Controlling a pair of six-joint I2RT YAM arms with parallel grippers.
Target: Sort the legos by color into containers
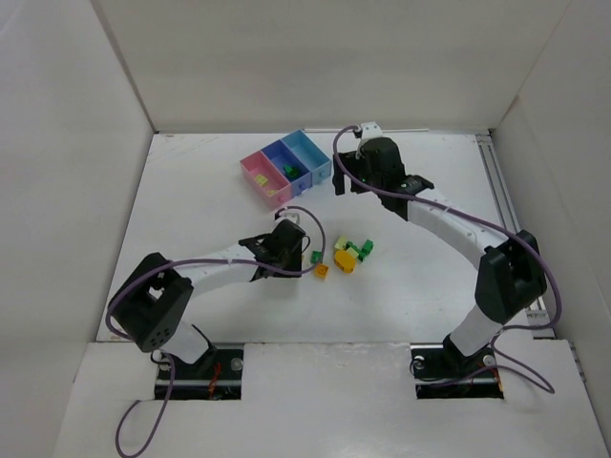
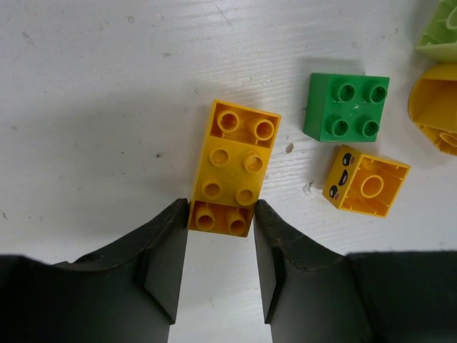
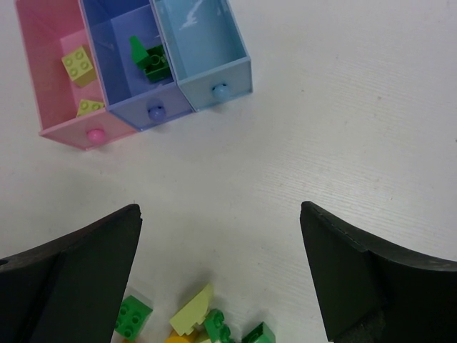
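My left gripper [image 2: 221, 212] has its two fingertips against the sides of a long orange-yellow brick [image 2: 232, 168], at its near end; the brick lies flat on the table. A dark green square brick [image 2: 346, 107] and a small orange-yellow brick with a face [image 2: 365, 184] lie just right of it. In the top view this gripper [image 1: 291, 239] sits left of the lego pile [image 1: 350, 253]. My right gripper [image 3: 220, 211] is wide open and empty above bare table between the pile and the bins. The pink bin [image 3: 46, 43] holds pale yellow-green bricks [image 3: 77, 64], the purple-blue bin [image 3: 107, 28] dark green ones [image 3: 150, 61], and the light blue bin [image 3: 207, 50] nothing.
The three joined bins [image 1: 286, 164] stand at the back centre of the white table. White walls close in the back and both sides. A rail [image 1: 501, 200] runs along the table's right edge. Purple cables loop off both arms.
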